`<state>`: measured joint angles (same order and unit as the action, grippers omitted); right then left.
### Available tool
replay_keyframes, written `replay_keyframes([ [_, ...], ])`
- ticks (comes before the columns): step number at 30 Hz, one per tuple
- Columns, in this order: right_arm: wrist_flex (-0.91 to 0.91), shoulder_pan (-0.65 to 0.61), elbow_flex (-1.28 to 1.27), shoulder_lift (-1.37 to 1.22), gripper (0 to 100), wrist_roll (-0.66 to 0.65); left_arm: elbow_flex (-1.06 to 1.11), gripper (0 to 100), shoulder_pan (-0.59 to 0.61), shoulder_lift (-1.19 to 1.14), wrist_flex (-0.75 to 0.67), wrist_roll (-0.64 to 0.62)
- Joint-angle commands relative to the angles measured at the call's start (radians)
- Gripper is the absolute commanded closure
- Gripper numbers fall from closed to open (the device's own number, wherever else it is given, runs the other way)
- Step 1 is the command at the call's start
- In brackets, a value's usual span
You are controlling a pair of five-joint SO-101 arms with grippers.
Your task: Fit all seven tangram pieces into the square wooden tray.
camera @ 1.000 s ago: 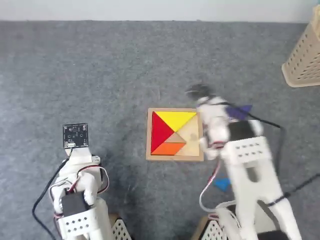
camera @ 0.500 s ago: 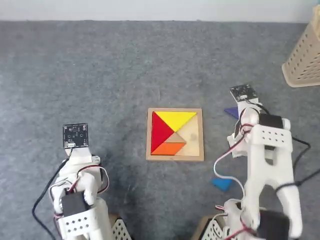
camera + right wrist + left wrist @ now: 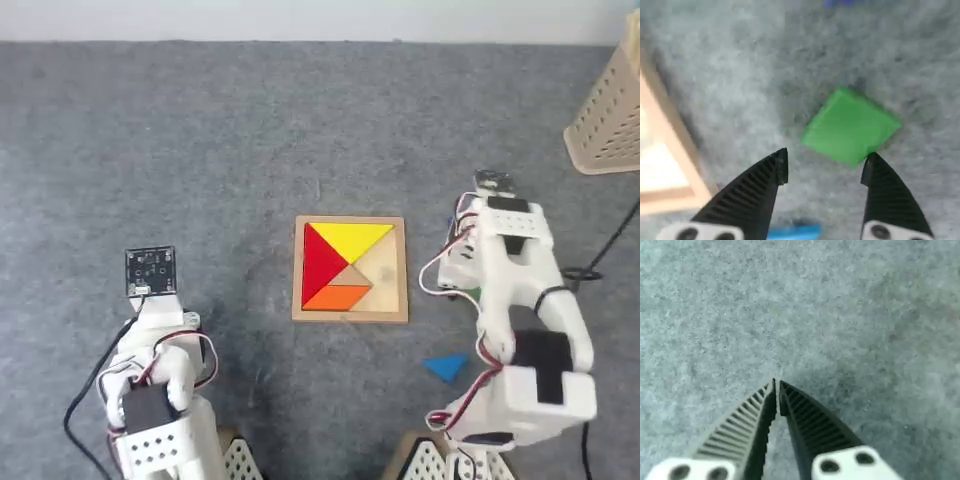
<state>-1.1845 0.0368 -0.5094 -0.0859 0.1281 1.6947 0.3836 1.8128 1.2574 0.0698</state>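
Note:
The square wooden tray (image 3: 400,300) lies mid-table, holding a yellow triangle (image 3: 350,238), a red triangle (image 3: 322,262) and an orange piece (image 3: 337,296); its right part is bare wood. My right gripper (image 3: 826,161) is open just above a green square (image 3: 850,132), one finger on each side, with the tray's corner (image 3: 671,165) close by. A sliver of the green square (image 3: 474,293) shows under the right arm (image 3: 510,290). A blue triangle (image 3: 445,367) lies near the arm's base. My left gripper (image 3: 777,385) is shut over bare carpet, by the left arm (image 3: 152,330).
A perforated beige basket (image 3: 608,110) stands at the far right edge. Grey carpet covers the table, with wide free room at the left and back. A blue piece's edge (image 3: 792,231) peeks behind the right fingers, and another blue bit (image 3: 840,3) lies beyond the green square.
The right arm swung away from the tray to the right and lowered over the green square, now covering the purple piece seen earlier. The left arm has not moved.

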Motion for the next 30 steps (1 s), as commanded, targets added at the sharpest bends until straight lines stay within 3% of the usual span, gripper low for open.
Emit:
replay_keyframes([
  [1, 0.047, 0.067, 0.068, 0.007, 75.3, 0.023, -0.01, 99, -0.003, 0.014, 0.006, -0.009],
  [8, 0.097, 0.077, 0.049, -0.013, 76.3, 0.015, -0.01, 99, -0.003, 0.014, 0.006, -0.009],
  [14, 0.099, 0.064, 0.055, -0.056, 88.7, 0.025, -0.01, 99, -0.003, 0.014, 0.006, -0.009],
  [20, 0.068, -0.01, 0.086, -0.084, 79.6, 0.023, -0.01, 99, -0.003, 0.014, 0.006, -0.009],
  [30, -0.087, -0.05, 0.219, -0.064, 74.3, -0.051, -0.01, 99, -0.003, 0.014, 0.006, -0.009],
])
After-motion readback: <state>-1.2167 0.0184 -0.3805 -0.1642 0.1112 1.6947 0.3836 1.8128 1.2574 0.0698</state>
